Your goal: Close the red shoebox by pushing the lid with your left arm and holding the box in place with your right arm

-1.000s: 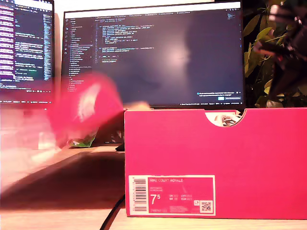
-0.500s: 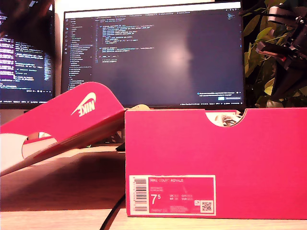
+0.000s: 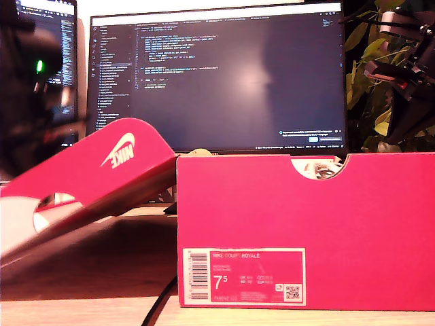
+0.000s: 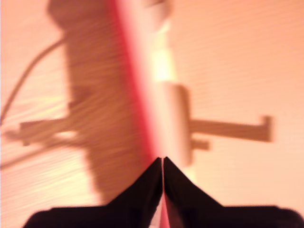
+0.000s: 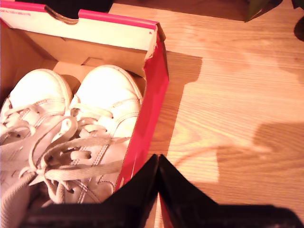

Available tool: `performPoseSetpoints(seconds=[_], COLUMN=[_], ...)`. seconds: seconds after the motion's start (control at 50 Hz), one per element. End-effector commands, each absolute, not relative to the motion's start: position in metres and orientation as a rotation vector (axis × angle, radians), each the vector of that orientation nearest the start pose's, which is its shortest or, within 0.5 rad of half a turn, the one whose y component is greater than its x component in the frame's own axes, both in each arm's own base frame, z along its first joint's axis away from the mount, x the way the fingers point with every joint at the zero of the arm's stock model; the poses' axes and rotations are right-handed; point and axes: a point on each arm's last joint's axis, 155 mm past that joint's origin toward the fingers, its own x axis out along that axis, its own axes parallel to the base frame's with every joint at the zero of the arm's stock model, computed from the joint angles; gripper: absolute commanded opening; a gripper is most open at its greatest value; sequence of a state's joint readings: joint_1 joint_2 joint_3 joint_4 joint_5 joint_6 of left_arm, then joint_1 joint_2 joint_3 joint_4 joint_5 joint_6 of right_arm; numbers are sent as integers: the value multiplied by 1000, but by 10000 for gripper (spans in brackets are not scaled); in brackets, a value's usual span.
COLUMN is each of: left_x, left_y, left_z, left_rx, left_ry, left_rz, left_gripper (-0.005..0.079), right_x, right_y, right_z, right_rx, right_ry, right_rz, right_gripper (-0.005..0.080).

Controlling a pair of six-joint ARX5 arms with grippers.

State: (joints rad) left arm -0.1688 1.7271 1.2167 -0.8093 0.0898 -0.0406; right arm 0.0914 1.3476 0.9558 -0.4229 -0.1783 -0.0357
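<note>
Shoebox wall (image 5: pixel 151 102) below my second gripper (image 5: pixel 158 164)

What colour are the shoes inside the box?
White, laces included; the shoes show best in the second wrist view.

Black pointed fingers on my first gripper (image 4: pixel 162 164) and second gripper (image 5: pixel 158 161)

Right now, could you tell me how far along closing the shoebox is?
Early. Done: my second gripper sits shut at the box wall. In hand: my first gripper is shut at the lid edge, ready to push. Left: the lid is folded out open, shoes uncovered.
</note>
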Motion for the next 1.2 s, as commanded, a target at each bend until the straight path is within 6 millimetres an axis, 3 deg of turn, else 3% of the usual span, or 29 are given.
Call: performPoseSetpoints(seconds=[0.0, 0.14, 0.32, 0.46, 0.64, 0.84, 1.18], left_x=[355, 356, 353, 352, 351, 349, 337], left_y=[-68, -67, -83, -91, -98, -110, -109], left_z=[40, 38, 30, 27, 28, 31, 35], left_rx=[47, 37, -20, -52, -78, -128, -111], left_ry=[1363, 1365, 1388, 1399, 1400, 1400, 1438], left_rz=[-174, -175, -245, -274, -305, -367, -391], left_gripper=[-19, -19, -19, -19, -19, -19, -19], right_x=[378, 378, 374, 368, 359, 356, 352], right_y=[68, 73, 82, 76, 76, 98, 122], right_z=[145, 139, 108, 83, 65, 65, 67], right_rx=[-12, -17, -26, -38, -34, -12, -49], right_ry=[801, 817, 915, 1001, 1076, 1076, 1062], right_rz=[278, 290, 311, 284, 287, 369, 429], right_gripper=[-12, -12, -12, -12, -12, -12, -12])
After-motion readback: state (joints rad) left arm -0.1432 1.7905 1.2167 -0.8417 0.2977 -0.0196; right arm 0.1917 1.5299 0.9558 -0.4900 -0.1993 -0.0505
